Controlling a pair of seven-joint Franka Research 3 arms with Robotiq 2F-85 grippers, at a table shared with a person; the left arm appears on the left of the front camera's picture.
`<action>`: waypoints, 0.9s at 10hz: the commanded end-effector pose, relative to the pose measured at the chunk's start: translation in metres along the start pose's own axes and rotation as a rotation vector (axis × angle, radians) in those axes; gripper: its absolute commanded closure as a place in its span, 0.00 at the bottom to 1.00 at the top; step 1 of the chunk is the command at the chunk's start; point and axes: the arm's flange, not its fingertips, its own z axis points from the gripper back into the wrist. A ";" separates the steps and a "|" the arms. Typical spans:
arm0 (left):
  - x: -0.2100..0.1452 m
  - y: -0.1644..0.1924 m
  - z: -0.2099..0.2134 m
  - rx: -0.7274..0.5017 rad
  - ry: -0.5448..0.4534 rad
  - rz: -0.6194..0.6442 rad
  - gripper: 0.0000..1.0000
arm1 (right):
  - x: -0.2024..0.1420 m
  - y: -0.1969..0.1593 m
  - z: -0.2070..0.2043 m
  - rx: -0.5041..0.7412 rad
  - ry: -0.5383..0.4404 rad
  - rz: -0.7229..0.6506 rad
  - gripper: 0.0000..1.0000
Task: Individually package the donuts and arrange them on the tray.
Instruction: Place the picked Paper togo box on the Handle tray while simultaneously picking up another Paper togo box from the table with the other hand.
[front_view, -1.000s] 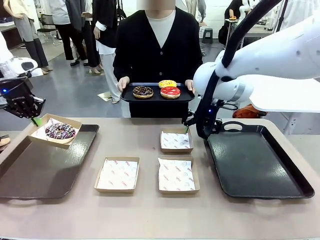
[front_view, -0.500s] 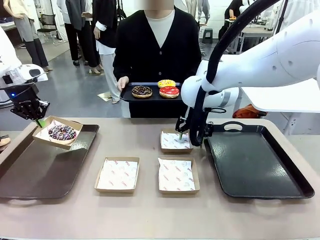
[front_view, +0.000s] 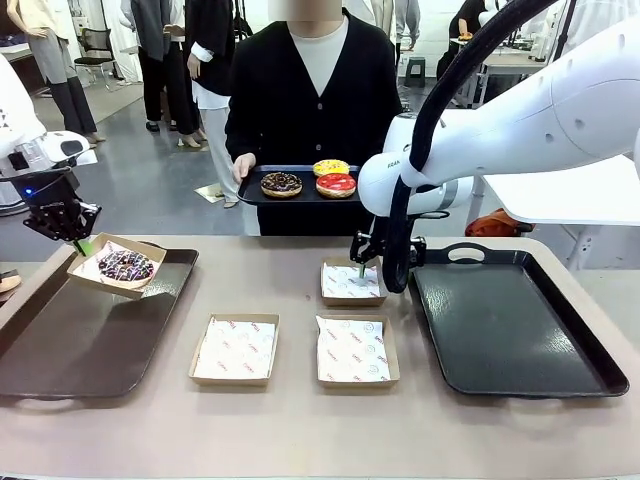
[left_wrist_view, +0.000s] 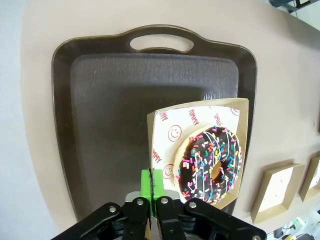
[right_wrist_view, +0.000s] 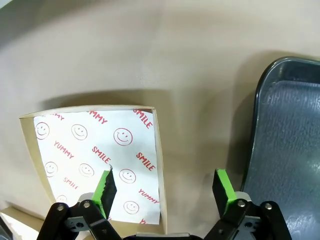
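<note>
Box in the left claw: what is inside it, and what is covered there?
Inside the box, pinched at its rim by the left claw, a sprinkled chocolate donut lies on smiley-printed paper. The part of the paper beneath the donut is covered.

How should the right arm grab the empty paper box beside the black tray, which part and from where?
Take the empty box by its thin upright wall on the side facing the black tray, coming down from above. It lies flat and open-topped, so one finger fits inside on the liner, one outside. The open right gripper straddles that wall.
</note>
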 end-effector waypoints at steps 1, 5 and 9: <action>0.010 0.000 -0.003 -0.030 -0.030 -0.026 0.99 | 0.002 -0.001 0.004 -0.034 -0.001 0.040 0.00; 0.026 -0.013 -0.010 -0.031 -0.061 -0.047 0.99 | -0.002 0.002 0.011 -0.046 -0.006 0.066 0.00; 0.034 -0.025 -0.024 -0.013 -0.029 -0.060 0.99 | -0.002 0.001 0.011 -0.063 0.000 0.060 0.00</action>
